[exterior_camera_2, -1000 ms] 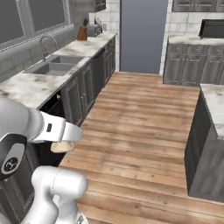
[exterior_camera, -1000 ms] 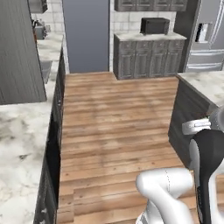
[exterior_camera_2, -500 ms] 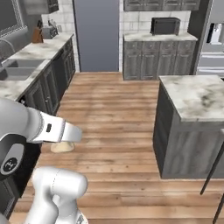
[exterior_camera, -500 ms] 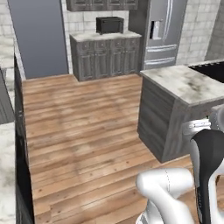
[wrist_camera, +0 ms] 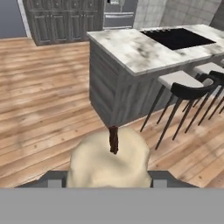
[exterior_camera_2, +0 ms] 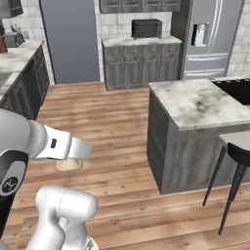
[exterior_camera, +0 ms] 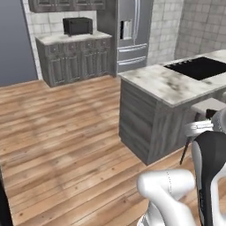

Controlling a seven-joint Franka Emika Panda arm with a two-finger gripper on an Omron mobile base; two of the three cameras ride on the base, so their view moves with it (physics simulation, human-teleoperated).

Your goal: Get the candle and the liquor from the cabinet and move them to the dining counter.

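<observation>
Dining counter (exterior_camera: 167, 84): marble-topped island with black cooktop (exterior_camera: 198, 67) at its far right end, now ahead and to the right of the base. Bar stools (wrist_camera: 188, 92) stand along its near right side. Fridge (exterior_camera_2: 210, 34) and microwave (exterior_camera_2: 146, 28) on the far wall.

Candle (wrist_camera: 109, 162): beige, dark wick up, sits low and close in the hand view between the gripper (wrist_camera: 109, 181) tips. Jaws about half apart and closed onto the candle's sides; it is carried. In the right base view its tan underside (exterior_camera_2: 68, 164) shows under the white wrist.

Step in hand, as I judge it: carry the candle to the island. To do it well, keep the wrist level so the candle stays upright, bring the base up to the bare marble at the near end, away from the cooktop and clear of the stools, then lower until the base seats before letting go.

Against a second ago: whole scene has swung. Then the views looked down the wooden floor toward a grey door, sink counter at left; now the island and fridge are in front. Camera turned with the base; the candle's place in the hand looks unchanged.
</observation>
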